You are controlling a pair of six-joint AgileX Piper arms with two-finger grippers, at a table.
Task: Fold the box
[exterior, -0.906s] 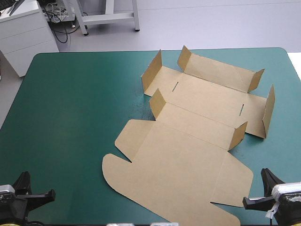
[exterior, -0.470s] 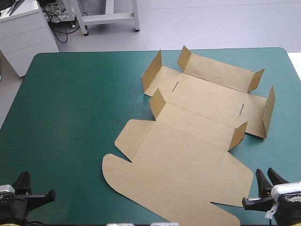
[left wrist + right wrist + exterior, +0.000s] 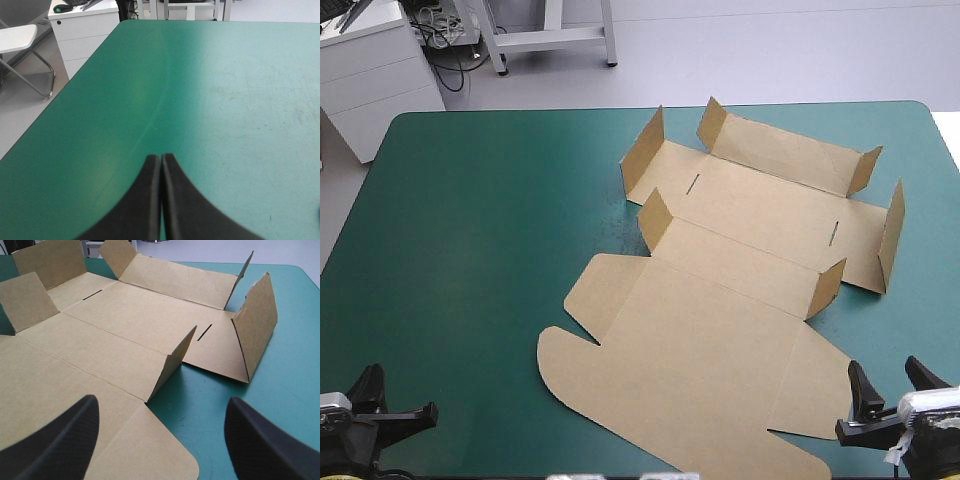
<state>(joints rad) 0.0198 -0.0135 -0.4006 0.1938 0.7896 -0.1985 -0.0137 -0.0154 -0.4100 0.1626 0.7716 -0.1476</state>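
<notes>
high: box (image 3: 720, 300) on the desk's (image 3: 470, 220) right half, far walls raised, near panels flat — right hand (image 3: 888, 378) spread by its near corner, left hand (image 3: 368, 385) seemingly clenched | left wrist: fingers (image 3: 150, 200) pressed together over the teal-green cover (image 3: 225, 100) | right wrist: released, wide apart — box just ahead

The high view looks forward and down over the whole table (image 3: 470, 250). The 2 wrist views sit low at its near edge, facing forward; the right one shares the box (image 3: 120, 325) with it.
</notes>
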